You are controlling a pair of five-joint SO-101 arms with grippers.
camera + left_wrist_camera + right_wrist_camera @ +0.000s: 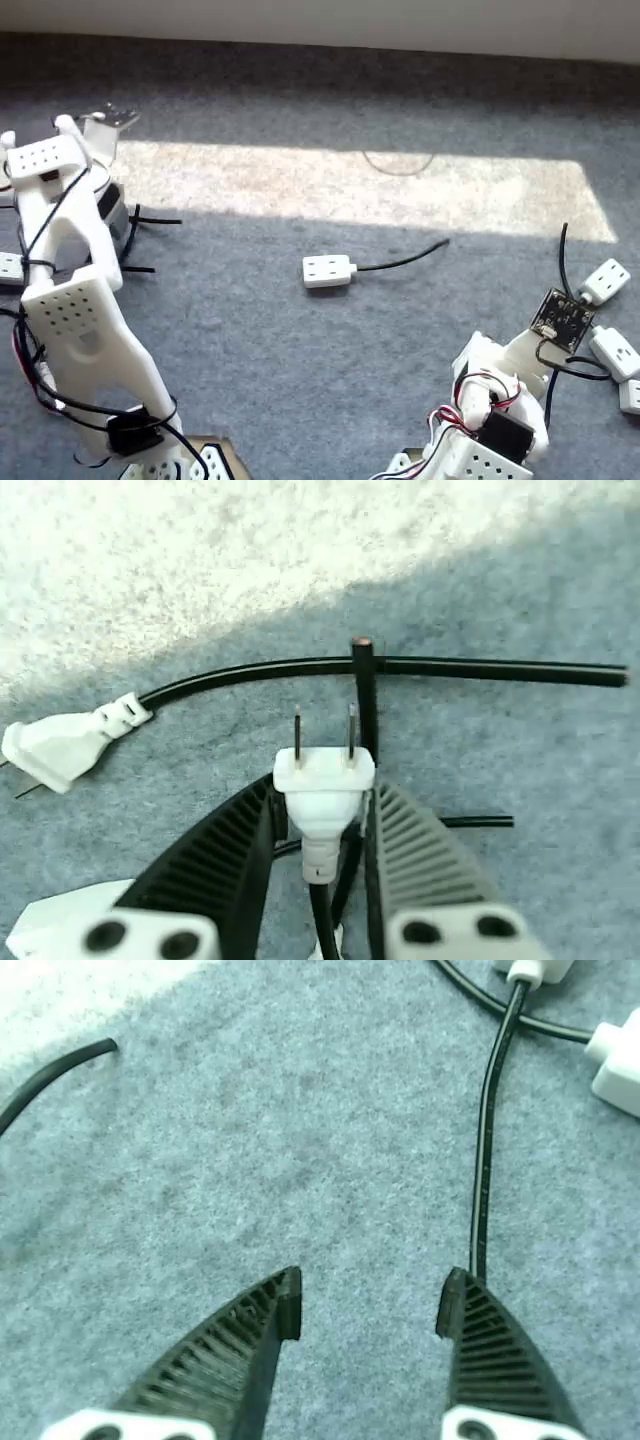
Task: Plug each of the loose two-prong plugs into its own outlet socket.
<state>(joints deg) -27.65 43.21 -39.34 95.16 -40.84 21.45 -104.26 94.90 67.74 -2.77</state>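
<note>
Clamped between the left gripper's [323, 792] fingers, one white plug [323, 772] points its prongs forward, a second plug [60, 748] lies loose nearby on the grey carpet [250, 340], the right gripper's [371, 1302] fingers gape empty, and the middle socket [328, 270] sits unfilled, so seemingly nothing is plugged yet.

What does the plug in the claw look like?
The plug is white and looks plastic, with a wide head, a narrower neck and two metal prongs pointing away from the claw. A black cord runs out of its back. The left claw pinches it between two ribbed dark fingers, over grey carpet.
</note>
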